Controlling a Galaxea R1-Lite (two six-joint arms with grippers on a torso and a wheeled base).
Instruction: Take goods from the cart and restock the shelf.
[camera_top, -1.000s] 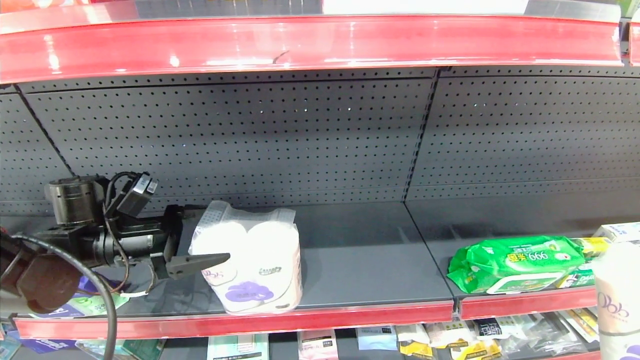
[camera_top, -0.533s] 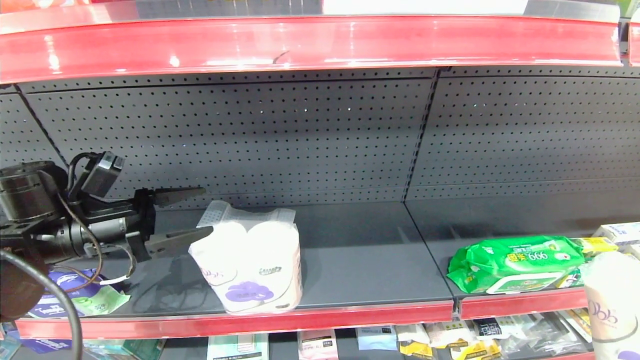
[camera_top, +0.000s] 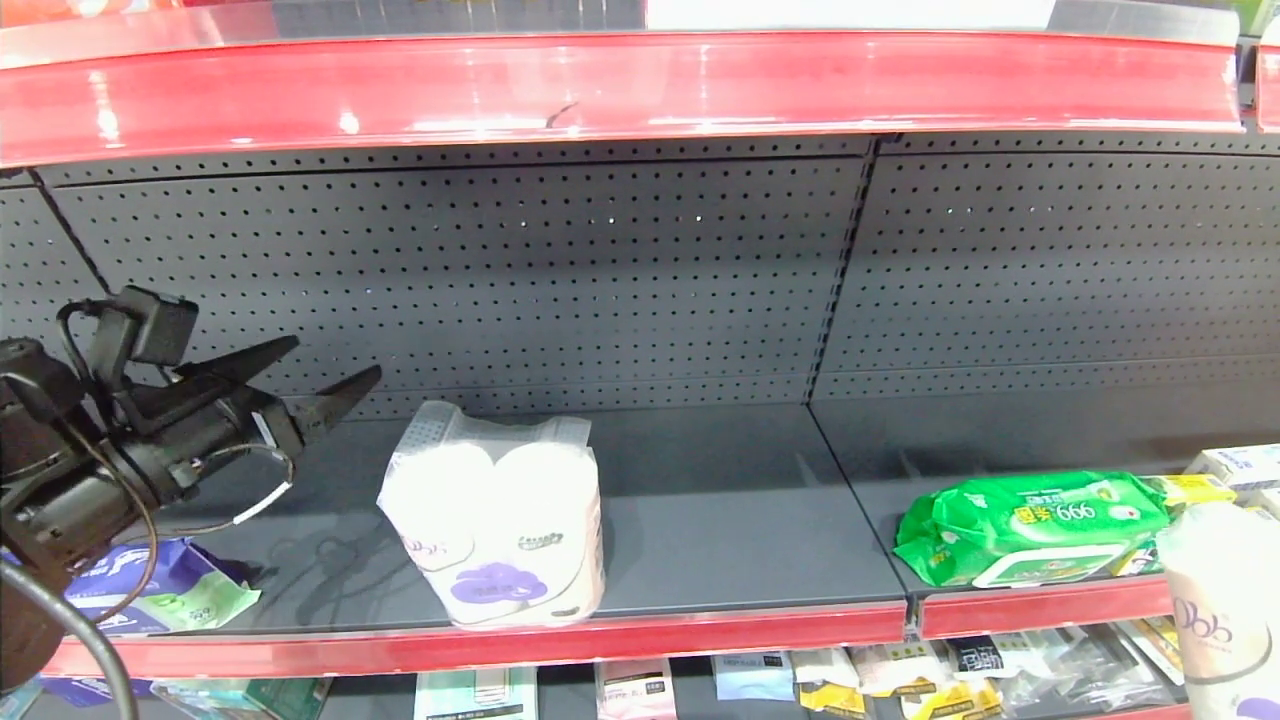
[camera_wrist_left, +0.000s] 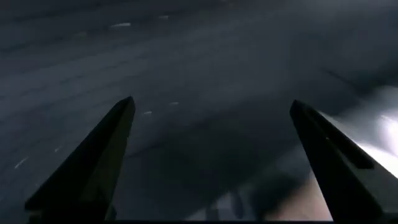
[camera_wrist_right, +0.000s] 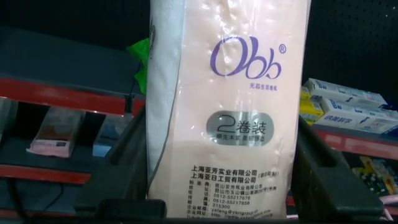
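A white pack of toilet rolls (camera_top: 500, 520) with purple print stands upright near the front of the grey shelf (camera_top: 740, 540). My left gripper (camera_top: 337, 356) hangs open to the left of it and higher, clear of it, tips angled up toward the pegboard. In the left wrist view my left gripper (camera_wrist_left: 210, 104) has nothing between its fingers. My right gripper (camera_wrist_right: 221, 121) is shut on a tall two-roll pack (camera_wrist_right: 227, 106), one dark finger (camera_wrist_right: 124, 168) on either side. That same two-roll pack (camera_top: 1225, 610) shows at the lower right, in front of the shelf's red rim.
A green wipes pack (camera_top: 1030, 525) and small boxes (camera_top: 1235, 465) lie on the right shelf section. A purple and green packet (camera_top: 160, 590) lies at the left. The upper shelf's red rim (camera_top: 600, 80) overhangs. Small goods (camera_top: 900, 670) fill the shelf below.
My left gripper drew back to the left from around the toilet roll pack, rose and tilted up. The pack stayed put. The held pack at lower right shifted slightly left.
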